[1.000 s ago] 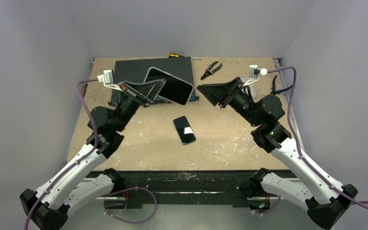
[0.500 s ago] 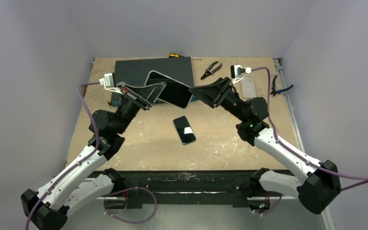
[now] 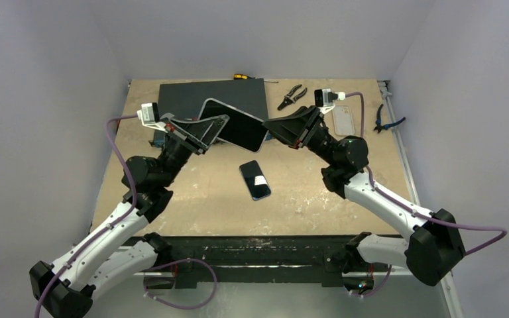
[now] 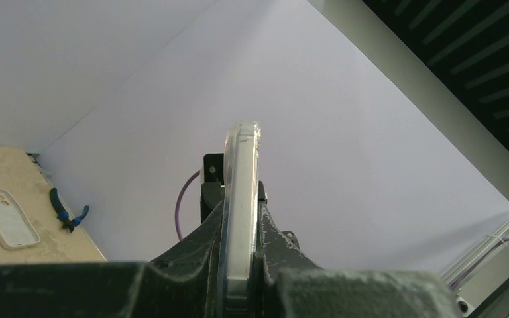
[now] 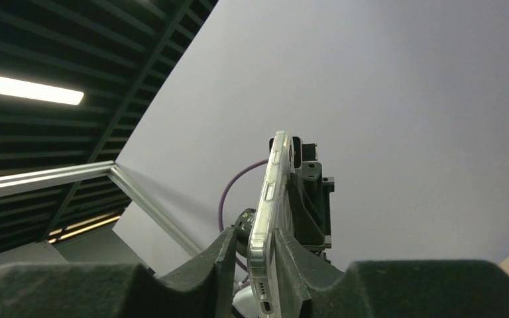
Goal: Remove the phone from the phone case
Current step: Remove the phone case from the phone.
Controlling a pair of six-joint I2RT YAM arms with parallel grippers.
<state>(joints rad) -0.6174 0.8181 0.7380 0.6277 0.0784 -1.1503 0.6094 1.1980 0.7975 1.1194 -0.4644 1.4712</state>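
Both arms were up off the counter (image 3: 199,199), and the phone (image 3: 238,130) hung in the air between them, dark face turned toward the overhead camera. The left fingers (image 4: 195,252) were pinched narrow on one end of it and the right fingers (image 5: 224,255) still closing on the other. Each wrist camera looked straight down the clear edge of the phone case (image 4: 240,199) between its own fingers, with the opposite wrist showing just past the far end.

So the phone lay dead ahead of both pairs, its long axis running from one pair across to the other. Neither arm was nearer, since both had an end between their fingers. The coming move looked to hinge on exactly that line-up: one side would need to keep the case while the other worked the phone free, and a plain pull along the length seemed likely to drag both together.

Plenty could not be made out. It was unclear whether the left pair gripped case and phone together or only the case lip, or whether any corner had begun to peel away. The wrist views were edge-on and hid the faces entirely.

Below the fingers a second phone (image 3: 255,179) lay flat on the counter. Out beyond the right fingers sat a loose clear case (image 3: 343,120) and a pair of pliers (image 3: 293,96)
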